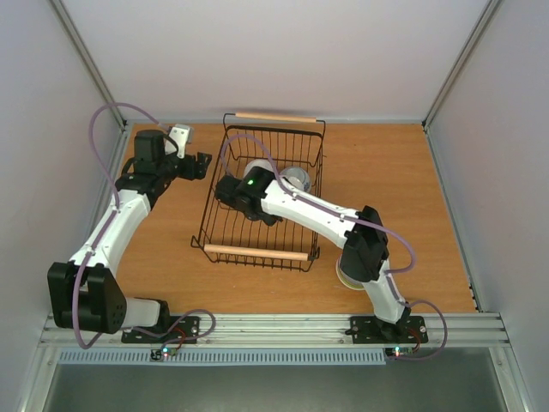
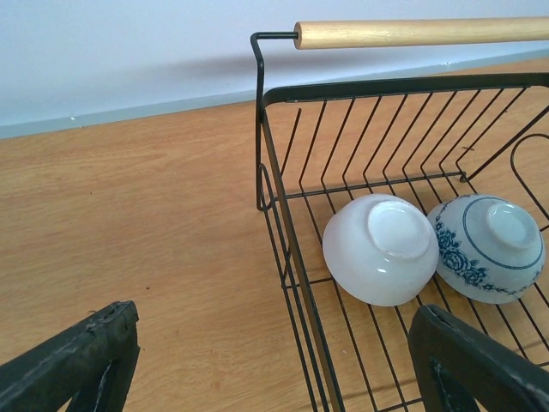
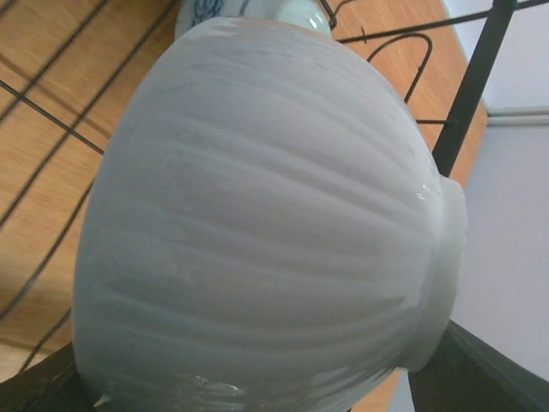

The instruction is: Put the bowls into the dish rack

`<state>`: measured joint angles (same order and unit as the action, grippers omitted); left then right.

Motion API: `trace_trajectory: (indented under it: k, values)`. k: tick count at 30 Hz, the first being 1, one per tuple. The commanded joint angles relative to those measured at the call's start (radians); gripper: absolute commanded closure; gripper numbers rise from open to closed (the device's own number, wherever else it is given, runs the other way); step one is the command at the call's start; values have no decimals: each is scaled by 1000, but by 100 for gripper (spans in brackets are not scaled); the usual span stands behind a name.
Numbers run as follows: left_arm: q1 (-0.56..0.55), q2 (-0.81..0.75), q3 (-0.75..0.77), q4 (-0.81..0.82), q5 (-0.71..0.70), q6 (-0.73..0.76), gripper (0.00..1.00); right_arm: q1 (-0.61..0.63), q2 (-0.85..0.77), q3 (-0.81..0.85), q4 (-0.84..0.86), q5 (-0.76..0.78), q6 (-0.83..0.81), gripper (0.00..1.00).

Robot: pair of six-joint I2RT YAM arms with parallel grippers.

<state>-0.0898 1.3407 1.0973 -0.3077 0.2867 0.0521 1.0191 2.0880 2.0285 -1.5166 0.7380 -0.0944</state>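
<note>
One yellow-green bowl (image 1: pixel 346 277) outside rack (image 1: pixel 257 251), top-view only

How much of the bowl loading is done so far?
Two bowls sit upside down in the dish rack: a white bowl and a blue-patterned bowl. The right gripper holds a pale ribbed bowl over the rack. What looks like a yellowish bowl waits on the table; others aren't visible.
</note>
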Motion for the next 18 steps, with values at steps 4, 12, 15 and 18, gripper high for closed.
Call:
trace_trajectory:
  k: [4, 12, 15, 18]
  values:
    - [4, -52, -19, 67, -8, -14, 14, -28, 81, 4, -53, 60, 25, 99]
    - [4, -54, -24, 72, 5, -12, 14, -53, 118, -27, -44, 20, 15, 99]
    - [4, -57, -24, 70, 8, -12, 14, -69, 141, -28, -52, 11, 13, 99]
    - [5, -57, -25, 70, 11, -12, 14, -85, 165, -26, -48, 2, 4, 99]
